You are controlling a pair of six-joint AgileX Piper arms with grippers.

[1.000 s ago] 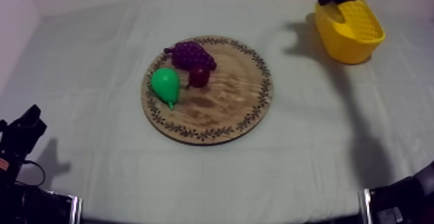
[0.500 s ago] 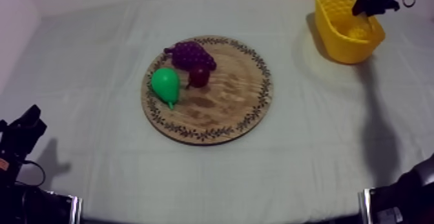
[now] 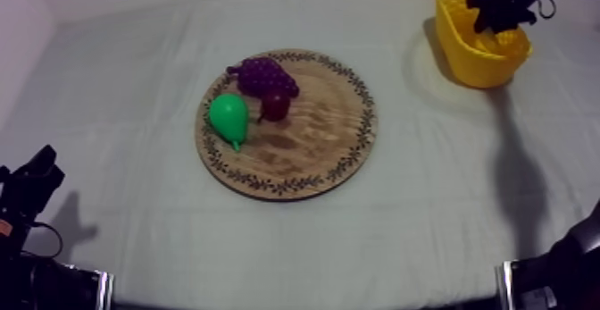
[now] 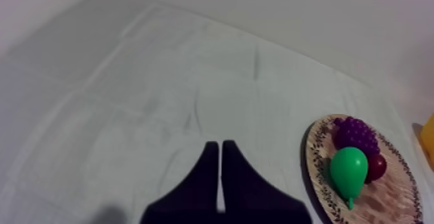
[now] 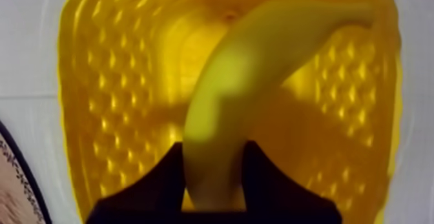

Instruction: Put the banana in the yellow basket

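Resting at the near-left edge of the table, L gripper sits over bare cloth, fingers pressed together in a narrow wedge, nothing btwn them. Mid-table: round wooden board w/ patterned rim, carrying 3 items on its left half. Pear is nearest and leftmost, narrow end toward the near side. Small red fruit is just right of it, and touches the grapes beyond. Far right: yellow basket upright on the cloth, well apart from the board. R gripper is over the basket's opening, fingers opening either side of the banana. Banana is off the board and within the basket's walls, curving away from the gripper toward the far wall. Contact w/ basket floor: cannot tell.
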